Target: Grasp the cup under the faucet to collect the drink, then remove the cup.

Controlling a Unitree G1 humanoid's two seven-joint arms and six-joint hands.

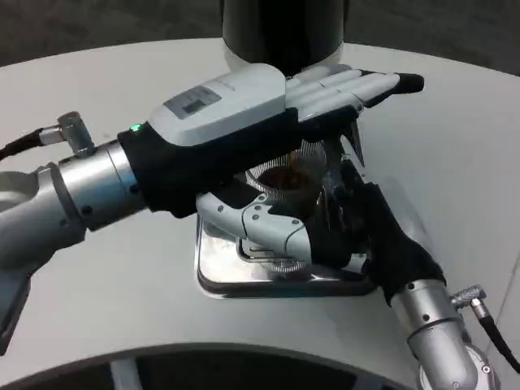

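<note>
Your left robot hand (325,93) reaches in from the left of the frame, its smooth white back up and its white-and-black fingers stretched flat and together toward the upper right, holding nothing; they lie over the dispenser (284,28), a dark, rounded body with a pale band at the top centre. Your right robot hand (313,236) comes up from the lower right and is open beside the cup (288,183) at the frame's centre, not yet gripping it. The cup is clear, ribbed plastic, round, with brown liquid showing inside near the rim. It stands on the tray (219,280), a shiny, mirror-like metal plate with rounded corners, under the left hand's palm; you cannot see the faucet itself. The tray rests on the desk (122,301), a matte white round top whose curved edge shows along the bottom of the frame.
</note>
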